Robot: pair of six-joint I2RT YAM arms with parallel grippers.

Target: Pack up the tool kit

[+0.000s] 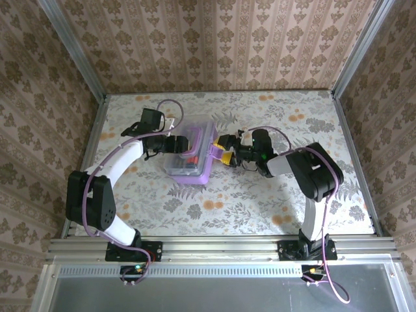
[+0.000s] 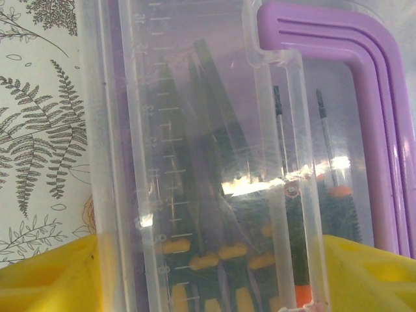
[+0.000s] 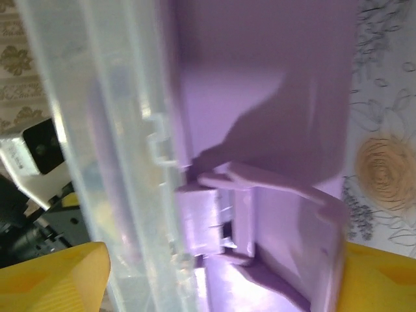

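The tool kit (image 1: 188,153) is a box with a clear lid and purple base in the middle of the table. My left gripper (image 1: 170,144) is at its left side. In the left wrist view the yellow fingers (image 2: 45,276) press on both sides of a clear lid section (image 2: 211,130), so my left gripper (image 2: 211,273) is shut on it. Pliers with yellow and black handles (image 2: 214,260) and screwdrivers (image 2: 331,195) lie under the lid. My right gripper (image 1: 222,155) is at the box's right side. It (image 3: 224,273) stands open, astride the purple latch (image 3: 208,218).
The purple handle (image 2: 370,97) lies on top of the box's lid. Floral cloth covers the table (image 1: 260,195), with bare room in front of and behind the box. Patterned walls close in the back and sides.
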